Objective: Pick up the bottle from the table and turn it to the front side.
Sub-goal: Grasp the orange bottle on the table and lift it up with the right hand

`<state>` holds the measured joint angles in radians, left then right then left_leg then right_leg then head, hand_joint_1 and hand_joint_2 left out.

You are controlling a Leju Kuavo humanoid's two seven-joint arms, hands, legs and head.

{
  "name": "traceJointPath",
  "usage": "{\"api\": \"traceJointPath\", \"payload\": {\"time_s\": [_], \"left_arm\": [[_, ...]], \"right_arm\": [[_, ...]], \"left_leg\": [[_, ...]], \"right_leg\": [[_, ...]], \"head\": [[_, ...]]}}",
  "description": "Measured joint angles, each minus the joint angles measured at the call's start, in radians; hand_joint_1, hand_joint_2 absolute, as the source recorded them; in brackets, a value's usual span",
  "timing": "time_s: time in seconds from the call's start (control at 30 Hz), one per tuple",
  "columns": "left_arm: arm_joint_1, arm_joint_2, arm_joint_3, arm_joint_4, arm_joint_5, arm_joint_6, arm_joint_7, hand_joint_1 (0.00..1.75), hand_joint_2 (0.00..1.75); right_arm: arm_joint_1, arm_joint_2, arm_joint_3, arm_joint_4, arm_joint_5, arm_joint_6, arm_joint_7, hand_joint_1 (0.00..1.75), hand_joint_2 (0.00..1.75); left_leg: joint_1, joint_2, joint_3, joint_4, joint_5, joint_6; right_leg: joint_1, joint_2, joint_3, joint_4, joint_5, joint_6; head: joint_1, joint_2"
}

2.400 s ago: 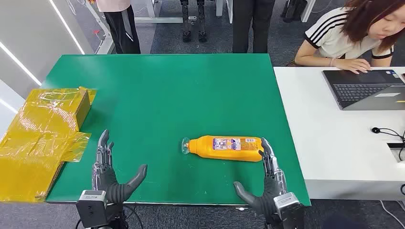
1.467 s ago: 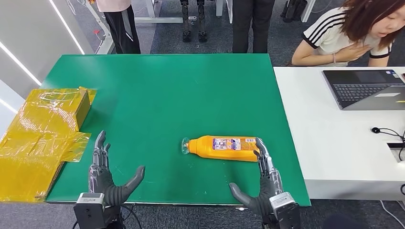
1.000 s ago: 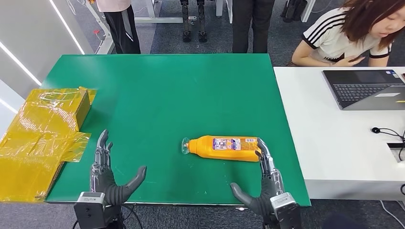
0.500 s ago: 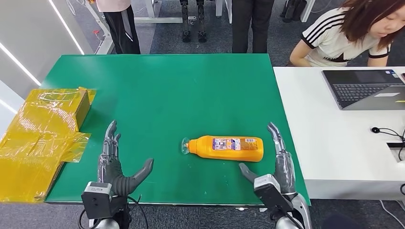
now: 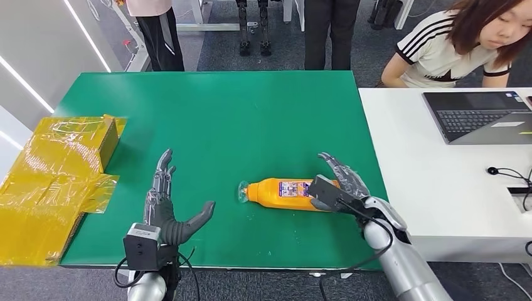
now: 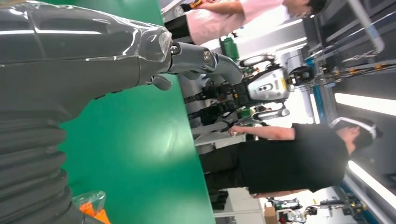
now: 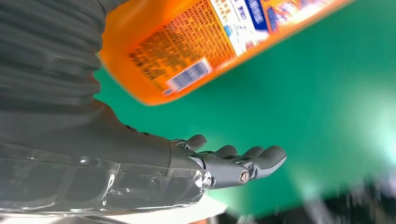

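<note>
Lying on its side on the green counter, the orange bottle is pointing its clear cap toward the robot's left and showing a printed label with small text and a barcode. The right hand is reaching over the bottle's base end with its fingers spread and released, gripping nothing; half a second ago it was hanging back near the counter's front edge, just beside the base. The left hand is hovering over bare counter well apart from the bottle, fingers released and thumb out, and it is sitting farther forward than before. The bottle itself is staying in the same spot. A yellow wrapped box is resting at the counter's left edge.
</note>
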<state>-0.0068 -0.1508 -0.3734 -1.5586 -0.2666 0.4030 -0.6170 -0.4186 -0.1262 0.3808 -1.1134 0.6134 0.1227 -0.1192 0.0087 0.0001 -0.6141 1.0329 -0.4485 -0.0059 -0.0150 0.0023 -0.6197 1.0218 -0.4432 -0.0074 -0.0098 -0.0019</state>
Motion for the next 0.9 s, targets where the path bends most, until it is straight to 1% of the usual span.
{"api": "traceJointPath", "payload": {"time_s": [0.13,0.3,0.43,0.53,0.6,0.63,0.7,0.73,0.77,0.83,0.9], "left_arm": [[-0.015,0.003,-0.003,0.02,0.025,-0.01,0.002,0.0,1.75],[-0.042,0.007,-0.004,0.047,0.051,-0.013,0.003,0.0,1.75],[-0.055,0.007,-0.004,0.067,0.063,-0.018,0.006,0.0,1.75],[-0.058,0.007,-0.004,0.077,0.067,-0.02,0.008,0.0,1.75],[-0.063,0.007,-0.004,0.083,0.083,-0.034,0.014,0.0,1.75],[-0.066,0.007,-0.004,0.086,0.098,-0.048,0.018,0.0,1.75],[-0.073,0.008,-0.004,0.092,0.136,-0.089,0.03,0.0,1.75],[-0.078,0.008,-0.004,0.097,0.156,-0.111,0.035,0.0,1.75],[-0.084,0.008,-0.004,0.102,0.173,-0.13,0.038,0.0,1.75],[-0.093,0.01,-0.004,0.114,0.198,-0.154,0.041,0.0,1.75],[-0.097,0.012,-0.004,0.122,0.212,-0.166,0.041,0.0,1.75]], "right_arm": [[-0.125,-0.036,0.089,0.153,0.019,0.11,0.011,0.0,1.75],[-0.254,-0.057,0.199,0.299,0.05,0.211,0.013,0.0,1.75],[-0.335,-0.062,0.273,0.392,0.05,0.241,0.01,0.0,1.75],[-0.365,-0.063,0.302,0.429,0.048,0.246,0.008,0.0,1.75],[-0.382,-0.064,0.322,0.449,0.04,0.271,-0.001,0.0,1.75],[-0.391,-0.065,0.334,0.458,0.032,0.29,-0.008,0.12,1.75],[-0.411,-0.07,0.36,0.47,0.011,0.327,-0.025,0.81,1.75],[-0.42,-0.074,0.375,0.474,-0.001,0.34,-0.033,1.23,1.75],[-0.428,-0.08,0.389,0.475,-0.013,0.347,-0.039,1.54,1.75],[-0.437,-0.09,0.417,0.476,-0.031,0.347,-0.046,1.62,1.75],[-0.443,-0.099,0.441,0.476,-0.044,0.344,-0.053,1.55,1.75]], "left_leg": [[0.0,-0.001,0.0,0.0,0.0,0.0],[0.0,0.0,0.0,0.0,0.0,0.0],[0.0,0.0,0.0,0.001,0.0,0.0],[0.0,0.0,0.0,0.001,0.0,0.0],[0.0,0.0,0.0,0.001,0.0,0.0],[0.0,0.0,0.0,0.001,0.0,0.0],[0.0,0.0,0.0,0.001,0.0,0.0],[0.0,-0.001,0.0,0.001,0.0,0.0],[0.0,-0.001,0.0,0.001,0.0,0.0],[0.0,-0.001,0.0,0.001,0.0,0.0],[0.0,-0.001,0.0,0.001,0.0,0.0]], "right_leg": [[0.0,-0.001,0.0,0.0,0.0,0.0],[0.0,0.0,0.0,0.0,0.0,0.0],[0.0,0.0,0.0,0.0,0.0,0.0],[0.0,0.0,0.0,0.0,0.0,0.0],[0.0,0.0,0.0,0.0,0.0,0.0],[0.0,0.0,0.0,0.0,0.0,0.0],[0.0,0.0,0.0,0.0,0.0,0.0],[0.0,0.0,0.0,0.0,0.0,0.0],[0.0,-0.001,0.0,0.0,0.0,0.0],[0.0,-0.001,0.0,0.0,0.0,0.0],[0.0,-0.001,0.0,0.0,0.0,0.0]], "head": [[0.0,0.0],[0.0,0.0],[0.0,0.0],[0.0,0.0],[0.0,0.0],[0.0,0.0],[0.0,0.0],[0.0,0.0],[0.0,0.0],[0.0,0.0],[0.0,0.0]]}}
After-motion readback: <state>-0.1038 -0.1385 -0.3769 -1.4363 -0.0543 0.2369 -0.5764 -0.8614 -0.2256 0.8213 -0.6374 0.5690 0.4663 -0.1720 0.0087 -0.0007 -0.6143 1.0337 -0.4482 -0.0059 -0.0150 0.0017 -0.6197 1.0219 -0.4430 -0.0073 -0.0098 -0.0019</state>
